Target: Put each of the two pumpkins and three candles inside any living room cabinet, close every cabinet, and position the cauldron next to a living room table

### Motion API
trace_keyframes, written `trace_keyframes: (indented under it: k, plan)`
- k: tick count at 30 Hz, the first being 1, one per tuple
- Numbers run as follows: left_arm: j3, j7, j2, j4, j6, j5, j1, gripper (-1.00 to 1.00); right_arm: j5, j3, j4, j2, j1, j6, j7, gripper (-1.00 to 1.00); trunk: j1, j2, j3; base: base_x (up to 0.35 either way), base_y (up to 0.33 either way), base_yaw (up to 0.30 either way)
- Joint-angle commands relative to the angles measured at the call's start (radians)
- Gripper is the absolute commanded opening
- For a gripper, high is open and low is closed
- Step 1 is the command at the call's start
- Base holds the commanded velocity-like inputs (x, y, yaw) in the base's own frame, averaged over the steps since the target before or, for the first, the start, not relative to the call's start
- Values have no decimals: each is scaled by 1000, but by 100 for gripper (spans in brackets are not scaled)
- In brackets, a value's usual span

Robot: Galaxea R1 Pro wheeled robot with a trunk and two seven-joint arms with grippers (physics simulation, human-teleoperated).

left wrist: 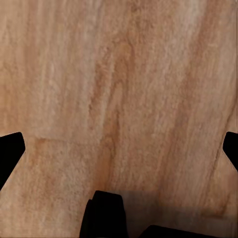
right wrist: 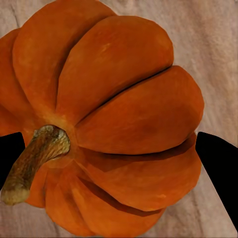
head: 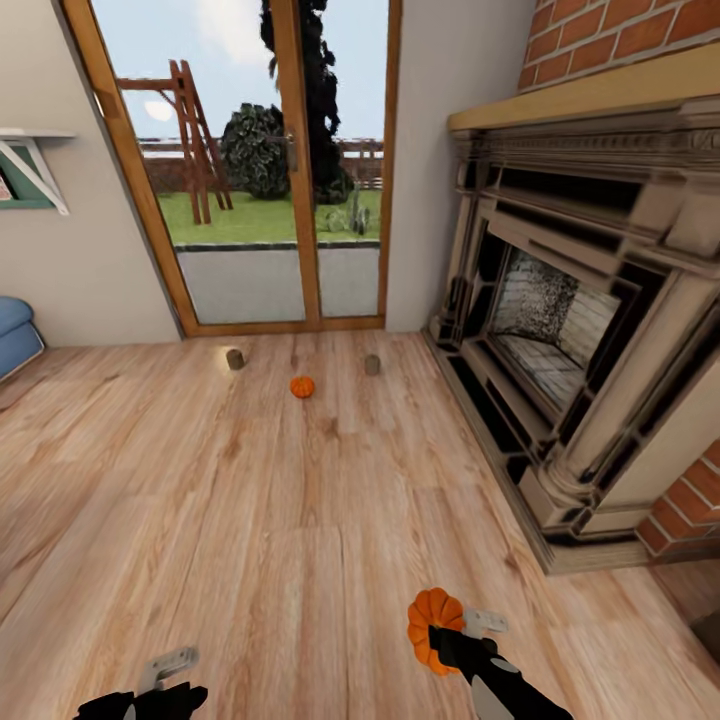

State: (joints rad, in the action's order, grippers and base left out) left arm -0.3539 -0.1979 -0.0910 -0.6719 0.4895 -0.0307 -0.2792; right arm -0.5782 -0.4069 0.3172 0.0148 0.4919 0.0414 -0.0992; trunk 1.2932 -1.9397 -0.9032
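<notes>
In the head view, the right gripper (head: 447, 632) is clamped on the larger pumpkin (head: 433, 627), carried low over the wood floor (head: 250, 520) near the bottom edge, clear of the boards, presumably so it can be taken to a cabinet. The left gripper (head: 160, 690) hangs at the lower left over bare floor with nothing in it. Far ahead, near the glass patio door (head: 270, 170), the smaller pumpkin (head: 302, 386) sits on the floor between two candles: one candle (head: 235, 359) to its left, another candle (head: 372, 365) to its right, each well apart from it. A stone fireplace (head: 560, 330) fills the right side, under red brick, and a blue cushion (head: 15, 330) edges in at the left.

In the left wrist view, the gripper's dark fingertips (left wrist: 11, 148) show at opposite edges, spread wide, with plain floor planks (left wrist: 124, 99) between them; it is free to pick something up.

In the right wrist view, the held pumpkin (right wrist: 109, 119) sits between the two dark fingers (right wrist: 218, 163), which press its sides; its brown stem (right wrist: 34, 161) points toward one finger, so the grip is across the ribs rather than on the stem, a hold I judge steady enough for carrying
</notes>
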Motion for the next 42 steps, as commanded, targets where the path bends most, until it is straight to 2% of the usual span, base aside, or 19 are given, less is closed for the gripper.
trace_keyframes:
  k: [1, 28, 31, 37, 42]
  plan:
    - [0, 0, 0, 0, 0, 0, 0, 100, 1, 0, 0, 1, 0, 0, 0, -100, 0, 0, 0, 320, 77, 0]
    - [1, 0, -1, 0, 0, 0, 0, 100, 1, 2, 1, 2, 0, -1, 9, -100, 0, 0, 0, 322, 6, 0]
    - [1, 0, 0, 0, -1, 0, 0, 100, 1, 1, 7, -3, 0, -6, 52, -100, 0, 0, 0, 323, 0, 0]
    - [1, 0, -1, 0, -2, 0, 0, 100, -8, 4, 5, -15, 1, -14, 278, -100, 0, 0, 0, 323, 0, 0]
    - [1, 0, -1, 0, -2, 0, 0, 100, -12, 6, 2, -16, 1, -15, 317, -100, 0, 0, 0, 323, 0, 0]
